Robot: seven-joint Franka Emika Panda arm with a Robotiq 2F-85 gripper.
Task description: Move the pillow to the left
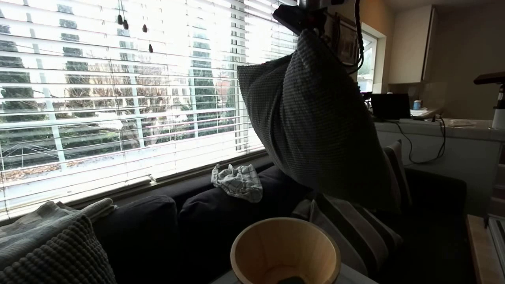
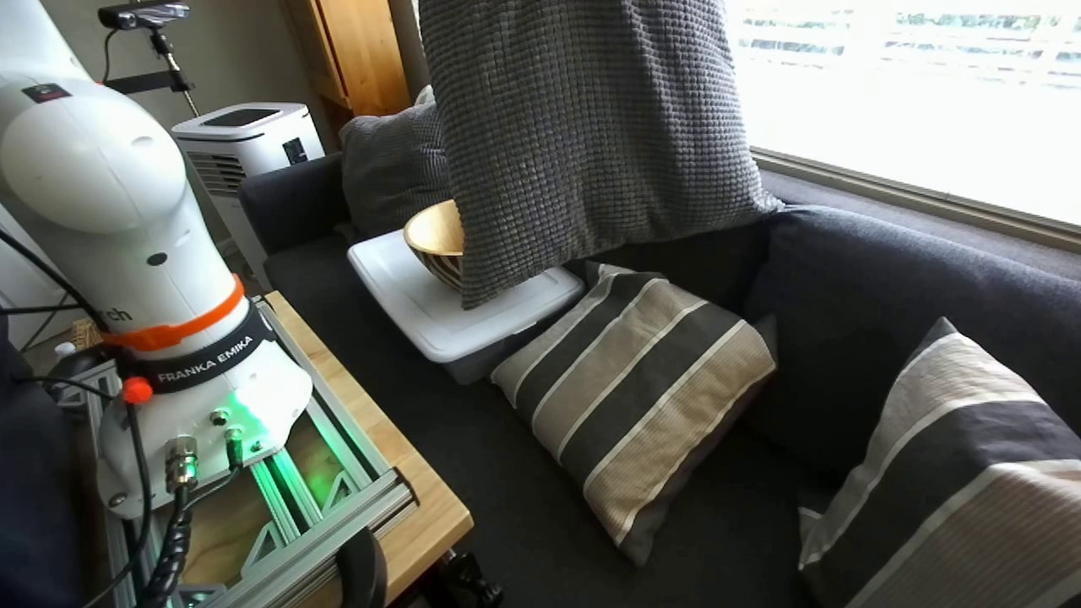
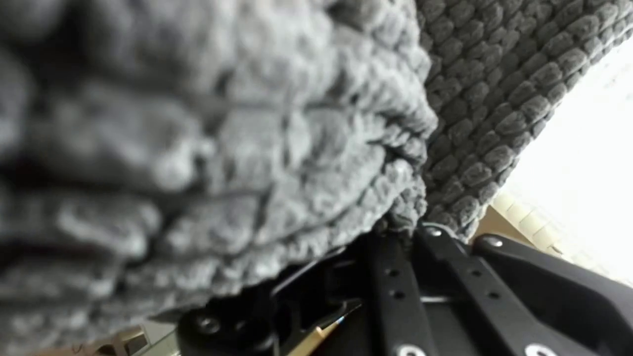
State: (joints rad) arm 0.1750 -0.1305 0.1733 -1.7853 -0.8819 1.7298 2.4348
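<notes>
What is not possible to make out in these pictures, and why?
Pillow: in an exterior view, the top edge cuts off its upper part.
Wooden bowl: in an exterior view, the pillow hides one side.
Dark patch in the bowl: cut by an exterior view's bottom edge, unidentifiable.
Gripper: in the wrist view, folds hide how much pillow it pinches.

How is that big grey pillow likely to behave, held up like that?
The pillow will probably flop: a deep fold runs down near its gripped top. Its knobbly weave may resist slipping from the fingers. Hanging from that one spot, it could swing.
</notes>
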